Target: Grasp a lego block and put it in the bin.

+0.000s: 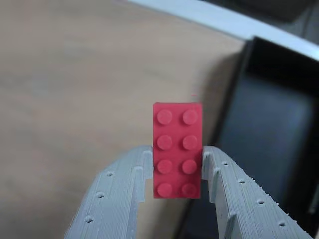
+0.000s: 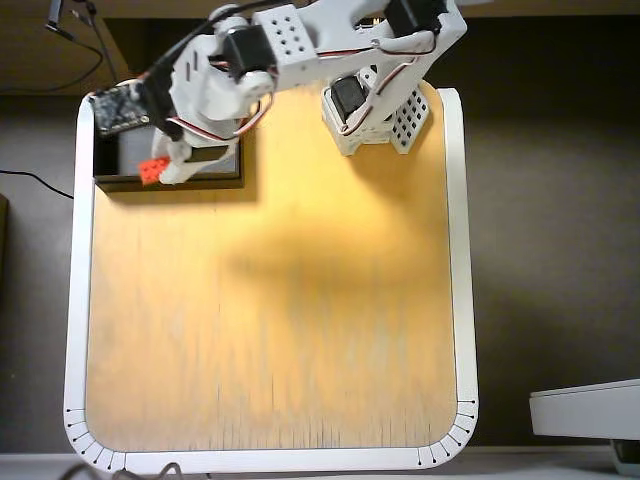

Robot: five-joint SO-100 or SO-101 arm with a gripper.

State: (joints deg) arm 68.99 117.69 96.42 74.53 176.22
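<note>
I have the wooden tabletop with its white rim below me, bare except for the bin tucked in the upper left corner of the overhead view. The arm reaches across from its base at the top edge toward that corner. In the wrist view the bin's dark floor lies to the right, with its near wall running just beside the brick. My fingers are clenched on the lego block, pressing its two long sides at the lower half, studs facing the camera. From overhead the lego block sits at the bin's front wall, held above it rather than resting inside, as far as I can judge.

To finish well, I would carry the block further over the bin's floor, clear of the wall, then lower a little before releasing, so it does not bounce off the rim onto the tabletop.
</note>
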